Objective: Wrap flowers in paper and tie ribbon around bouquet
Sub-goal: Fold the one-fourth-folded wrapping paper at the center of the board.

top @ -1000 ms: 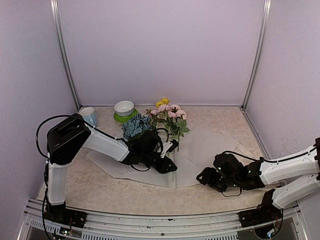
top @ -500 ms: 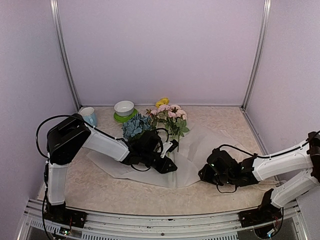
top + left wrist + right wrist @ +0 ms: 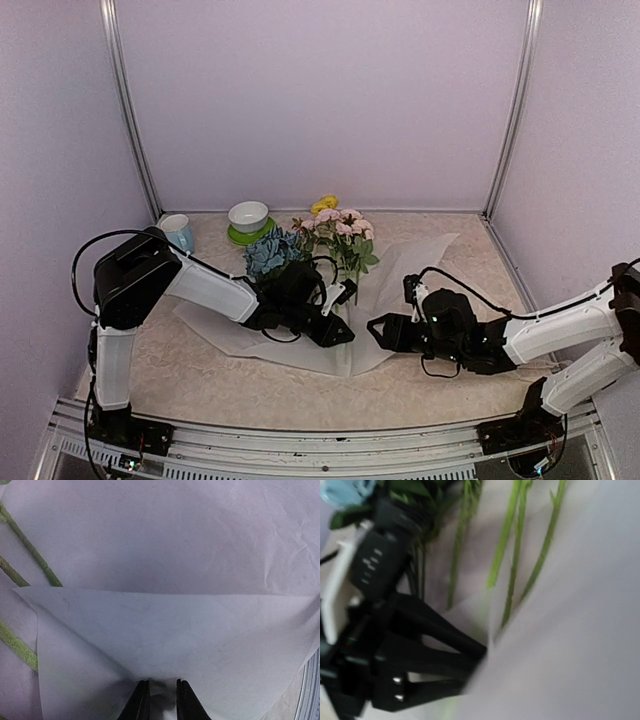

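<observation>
1. The flowers (image 3: 335, 232) lie on the paper (image 3: 405, 280), with the blooms toward the back edge of the table (image 3: 200, 380).
2. The left gripper (image 3: 162, 704) is clamped on a raised fold of the paper.
3. The right gripper (image 3: 380, 328) is at the paper's near-right part. I cannot tell whether its jaws are apart or together.
4. A bowl (image 3: 248, 215) and a cup (image 3: 178, 232) stand near the back-left corner.

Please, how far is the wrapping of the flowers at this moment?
Done: the flowers lie on the paper. In hand: the left gripper pinches a folded flap of the paper over the stem ends; the right gripper is at the opposite side, its grip unclear. Left: closing the cone and tying it; no ribbon is in view.
</observation>
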